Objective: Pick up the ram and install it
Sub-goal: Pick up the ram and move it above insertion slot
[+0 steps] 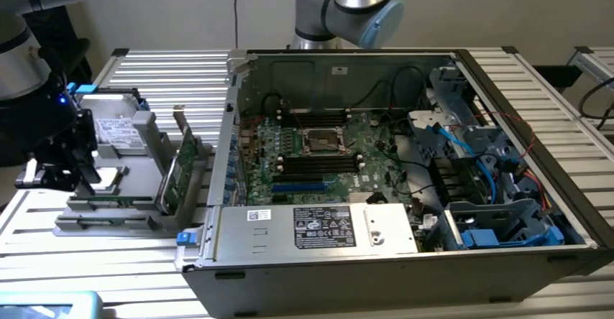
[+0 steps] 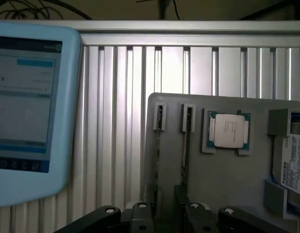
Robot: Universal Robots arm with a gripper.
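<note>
Slatted metal table (image 2: 116, 121), grey holder (image 2: 227, 179), ram (image 2: 187, 158) edge-on just beyond jaws

1. Exterior view: set high, tilted down at mid range onto open computer case (image 1: 384, 279) and grey parts holder (image 1: 115, 222).
2. Wrist view: aimed straight down, close over parts holder (image 2: 227, 179).
3. Shared by 2 views: parts holder.
</note>
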